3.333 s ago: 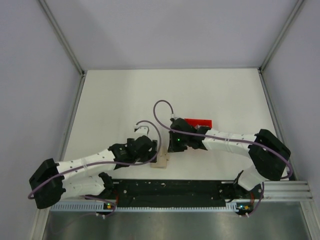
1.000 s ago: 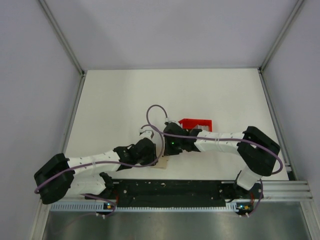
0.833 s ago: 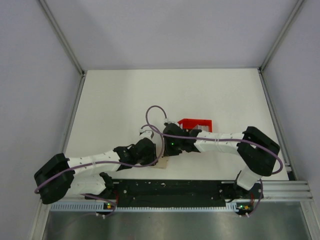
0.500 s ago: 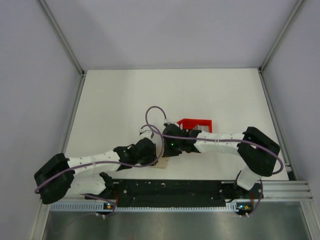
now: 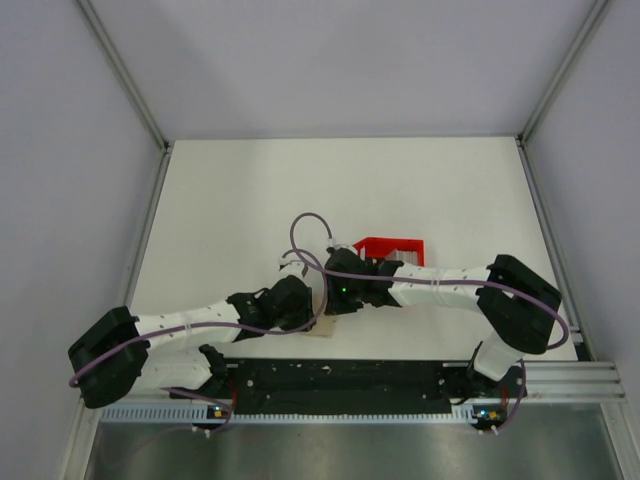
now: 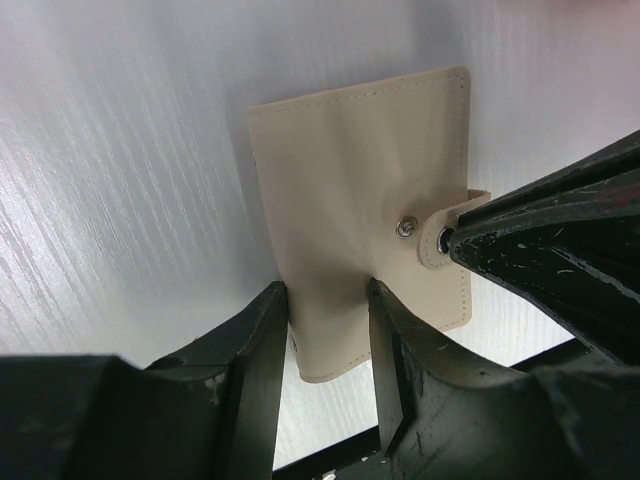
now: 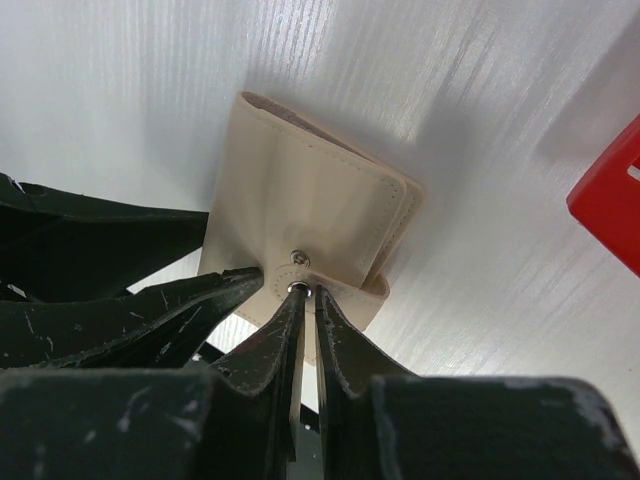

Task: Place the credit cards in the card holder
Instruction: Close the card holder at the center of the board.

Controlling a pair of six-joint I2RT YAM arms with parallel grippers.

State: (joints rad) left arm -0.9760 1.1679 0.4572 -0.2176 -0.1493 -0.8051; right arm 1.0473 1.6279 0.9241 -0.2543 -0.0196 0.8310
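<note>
Card holder: the small, flat, beige, soft folding card holder lies folded shut on the white tabletop, between the two arms near the front edge, with its strap unsnapped.
Left fingers: the left gripper is spread, one finger over each side of the holder's near part. To my eye it is pinning it down, not squeezing it.
Right fingers: the right gripper is almost closed, clenched on the short beige snap tab right at the metal stud.
Credit cards: I can't make them out in any view. The red plastic open-topped tray sits just beyond the holder, its contents too small to read.
Step in hand: I judge the snap is already popped and I'm about to open the holder, so nothing is loaded yet.
Risk one: the tab is thin and the bite is at its very tip, so a pull could slip off the tab.
Risk two: if the left pin is light, the whole holder lifts or slides with the pull instead of opening.
Risk three: the two sets of fingers sit close together, so a sideways tug could knock them.
</note>
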